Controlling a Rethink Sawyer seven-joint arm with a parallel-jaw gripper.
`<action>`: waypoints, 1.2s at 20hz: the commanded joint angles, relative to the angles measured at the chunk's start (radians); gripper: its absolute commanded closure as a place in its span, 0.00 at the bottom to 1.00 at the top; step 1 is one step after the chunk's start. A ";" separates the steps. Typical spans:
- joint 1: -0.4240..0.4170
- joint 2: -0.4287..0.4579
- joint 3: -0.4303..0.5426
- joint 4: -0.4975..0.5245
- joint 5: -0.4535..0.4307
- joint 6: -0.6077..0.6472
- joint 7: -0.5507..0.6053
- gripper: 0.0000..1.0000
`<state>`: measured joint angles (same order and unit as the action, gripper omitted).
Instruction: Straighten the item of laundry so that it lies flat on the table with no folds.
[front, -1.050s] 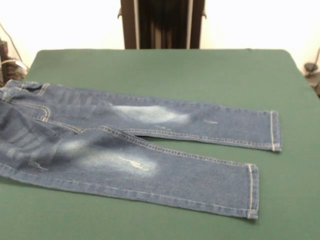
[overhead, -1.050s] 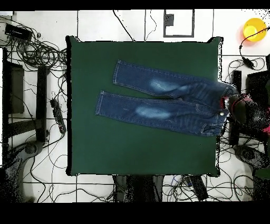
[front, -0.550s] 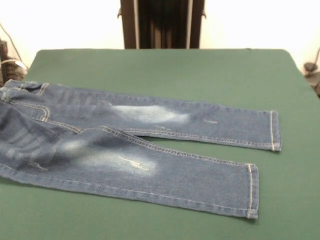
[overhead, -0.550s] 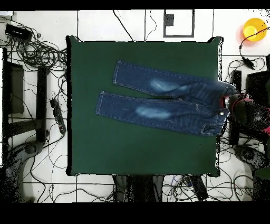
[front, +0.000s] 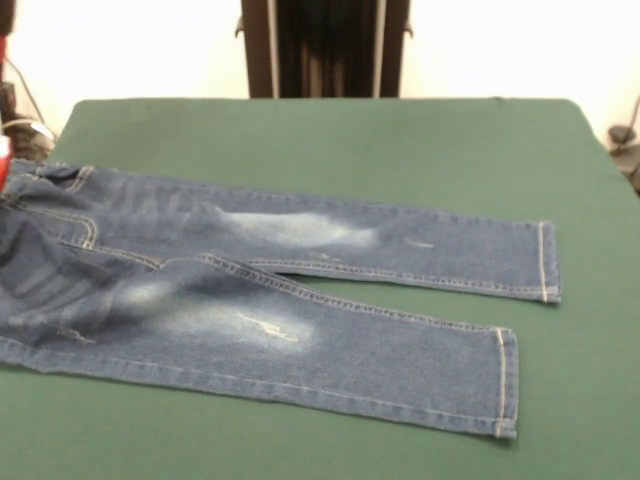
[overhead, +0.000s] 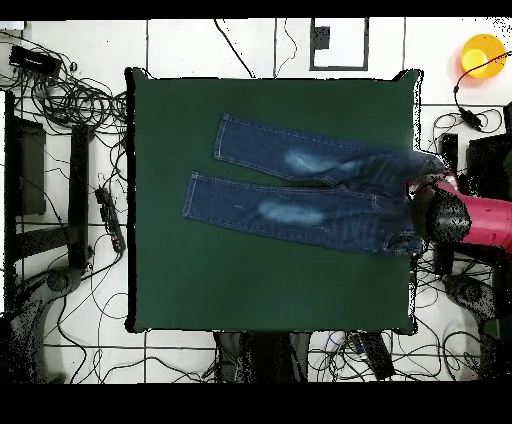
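Table: the table, a large rectangle covered in dark green cloth, fills the middle of the overhead view; its bare surface spreads well beyond the garment on most sides.

Surroundings: a pale tiled floor surrounds the table, strewn with black cables; an orange-yellow round object sits at the upper right corner of the overhead view; a dark upright column stands behind the far table edge in the front view.

Laundry, position: the jeans reach from the right-hand side of the table well into its left half in the overhead view, with the waist at the right table edge; in the front view the jeans run off the left side of the picture.

Laundry, long axis: across the table's width, slightly slanted; the two leg hems point left in the overhead view and right in the front view. The legs lie side by side, spread apart toward the hems, each with a pale faded patch.

Arm: a red and black arm reaches in from the right of the overhead view, roughly level with the table edge.

Gripper: the gripper sits at the waistband; whether it is clenched or released cannot be told.
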<state>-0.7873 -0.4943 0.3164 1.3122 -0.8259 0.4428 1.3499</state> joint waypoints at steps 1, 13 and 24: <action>0.235 -0.098 -0.244 0.106 0.006 -0.089 0.514 0.00; 0.387 -0.065 -0.413 0.195 0.087 -0.206 0.660 0.00; 0.360 -0.051 -0.393 0.220 0.126 -0.252 0.620 0.00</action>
<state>-0.4577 -0.5893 -0.0832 1.4179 -0.7521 0.2397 1.7666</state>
